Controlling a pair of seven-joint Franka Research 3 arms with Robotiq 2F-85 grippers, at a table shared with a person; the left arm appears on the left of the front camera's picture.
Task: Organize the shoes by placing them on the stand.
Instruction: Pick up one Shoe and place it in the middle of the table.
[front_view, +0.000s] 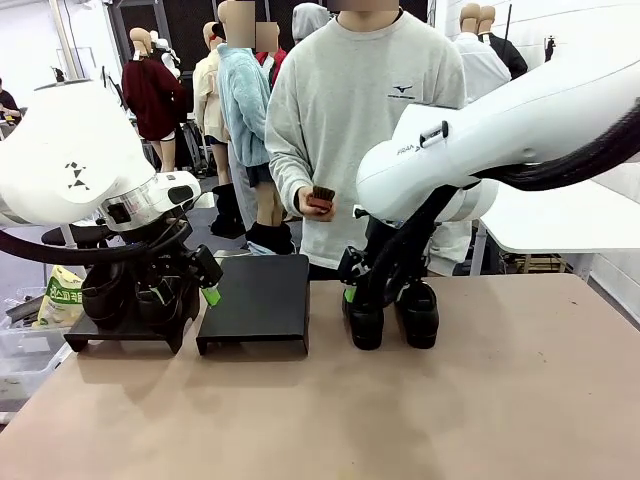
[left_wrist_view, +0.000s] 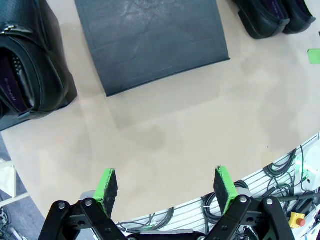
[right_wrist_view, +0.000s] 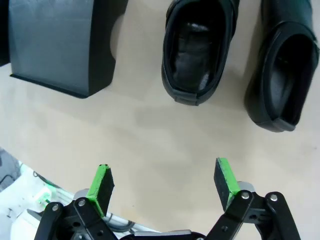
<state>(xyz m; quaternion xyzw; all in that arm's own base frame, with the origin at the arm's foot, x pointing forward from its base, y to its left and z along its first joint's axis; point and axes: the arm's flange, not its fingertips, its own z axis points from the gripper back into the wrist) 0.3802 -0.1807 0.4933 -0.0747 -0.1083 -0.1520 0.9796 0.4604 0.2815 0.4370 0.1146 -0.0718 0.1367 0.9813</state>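
Shoes: two black shoes (front_view: 366, 330) stand side by side on the table (front_view: 480, 400), openings up. They are just right of the empty stand (front_view: 255, 300) and do not touch it.
Far-left stand (front_view: 120, 338): appears to carry dark shoes, though the left arm hides much of it.
Right gripper (right_wrist_view: 164, 187): jaws spread wide with nothing between them, over bare table just short of the heel of the inner shoe (right_wrist_view: 197, 50).
Left gripper (left_wrist_view: 165, 192): also spread and empty, over bare table in front of the empty stand.
Step in hand (judged): the right arm takes the inner shoe, the one beside the empty stand.
Doing it well: centre the jaws across the shoe's width near the heel collar and lower them until the pads bracket the side walls. Keep clear of the neighbouring shoe, close squarely, then lift high enough to clear the stand's edge before crossing.
Right wrist view adds: the shoe openings and the gap between the pair, which the arm covers in the front view.
Left wrist view adds: the near part of the bare top of the empty stand.
Front view adds: how high the stands rise, and the person (front_view: 350, 120) at the far side holding a small brown block (front_view: 322, 198).
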